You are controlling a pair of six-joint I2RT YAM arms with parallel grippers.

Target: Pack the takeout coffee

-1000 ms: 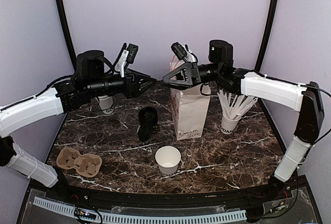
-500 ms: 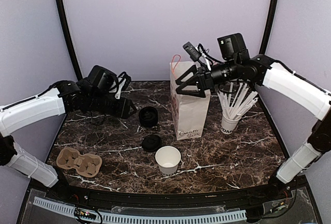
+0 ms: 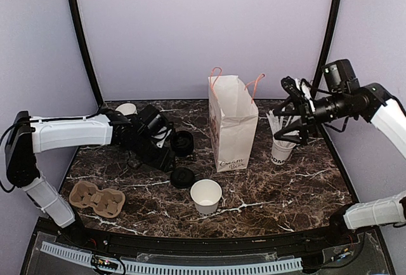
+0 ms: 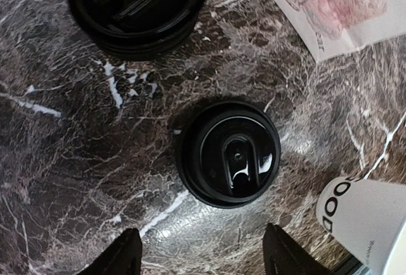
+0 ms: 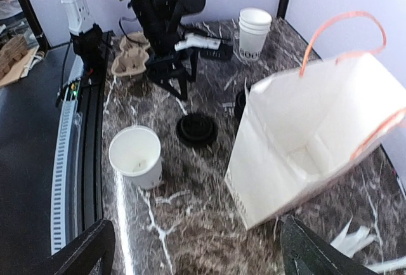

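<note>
Cup (image 3: 206,195) stands upright near front-centre of the table (image 3: 304,192). It's open-topped w/ no lid on yet, just fwd-left of the bag (image 3: 233,122) and not in it. One loose lid (image 4: 229,154) lies flat, sip side up, betw. the lid stack (image 4: 138,2) and the cup, near the cup but apart. Main change: L gripper (image 4: 204,254) has dropped from up by the bag mouth to low over the table, w/ the loose lid right ahead of its fingers (image 4: 124,253). Its jaws are apart, nothing betw. them, not touching the lid. R gripper (image 5: 196,249) has pulled back from over the bag to the right, now above the straws (image 3: 288,129). It's also spread wide & empty, looking down at bag and cup from well off. Vs 1 s ago: both arms met high near the bag's top, the black lids showed as one tilted clump, and no separate lid lay by the cup. Half a sec ago the single lid was already down by the cup, L arm half-lowered, R still over the bag. Cup, bag & straws haven't shifted. My read: bag is open and standing and a lid is singled out, so next is prob. L picking up the lid to cap the cup. Packing proper hasn't begun, so early-mid stage. Risks: lid is thin & flat on stone, so may skid when pinched; cup looks light & empty, so may tip when the lid is pressed on.
</note>
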